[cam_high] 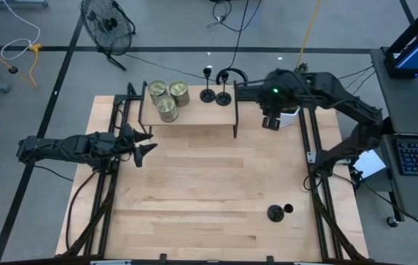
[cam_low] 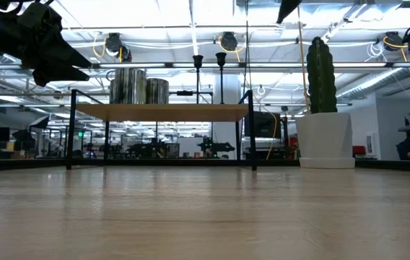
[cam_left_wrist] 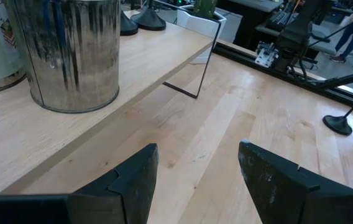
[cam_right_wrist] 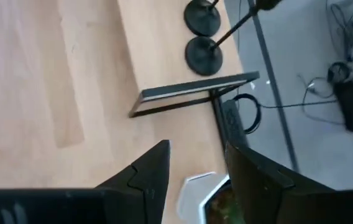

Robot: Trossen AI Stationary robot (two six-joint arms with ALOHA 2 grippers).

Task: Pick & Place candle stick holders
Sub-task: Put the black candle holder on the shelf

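holders on shelf: two candle stick holders [cam_high: 207, 94] [cam_high: 224, 98] stand side by side on the right half of the small raised shelf [cam_high: 194, 118] at the far edge of the surface [cam_high: 209, 184]. Both look upright, stems up.
third holder: the last one [cam_high: 275, 213] sits down on the surface, near the front right corner, well apart from the shelf. Looks like it's standing on its disc base.
shelf neighbours: three shiny jars [cam_high: 168, 99] bunched on the left half of the shelf, so the free room is around the two holders.
cactus pot: white pot [cam_low: 325, 139] with a cactus, just off the shelf's right end, under the right arm.
right hand: right hand [cam_high: 271, 121] hovers above the pot by the shelf's right end, fingers apart, carrying nothing.
left hand: left hand [cam_high: 144, 149] waits near the shelf's left front leg, fingers spread, nothing in it.
step: my read is two are placed, one's left, and nothing's gripped, so we're between placing and the next pick.
next move: probably the right arm swings back toward the front right corner, drops over the stem of the third holder and pinches it. The stem's thin, so it needs lining up square or the holder tips.
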